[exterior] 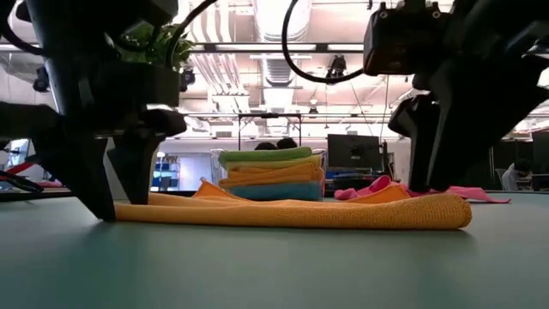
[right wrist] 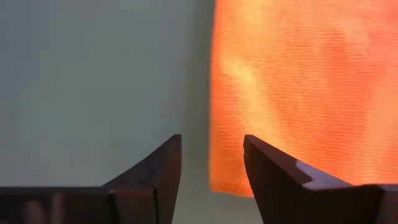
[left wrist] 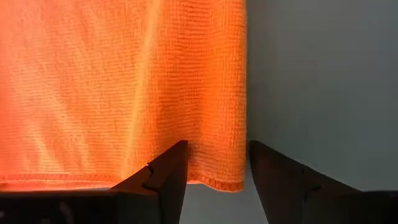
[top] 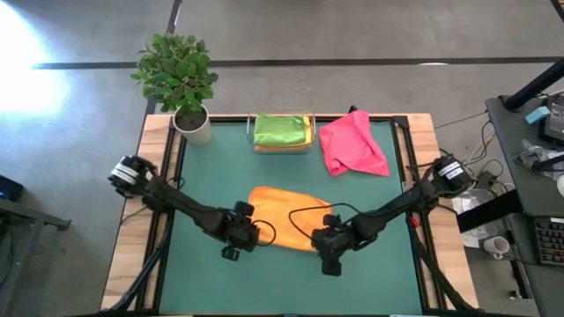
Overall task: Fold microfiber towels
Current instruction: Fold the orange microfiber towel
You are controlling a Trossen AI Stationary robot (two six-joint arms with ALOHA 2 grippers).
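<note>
1. Orange towel (top: 286, 214) lies folded flat on the green table (top: 203, 282), with the left tool (left wrist: 217, 165) over its near-left corner and the right tool (right wrist: 211, 162) over its near-right corner.
2. Both tools are released, fingers spread above the cloth's edge, grasping nothing.
3. Beyond them, a pink towel (top: 352, 145) lies crumpled at the table's far side.
4. Beside it, a green towel (top: 280, 129) tops a folded stack in a clear tray (top: 282, 149).
5. A potted plant (top: 181, 79) stands at the far-left corner.
</note>
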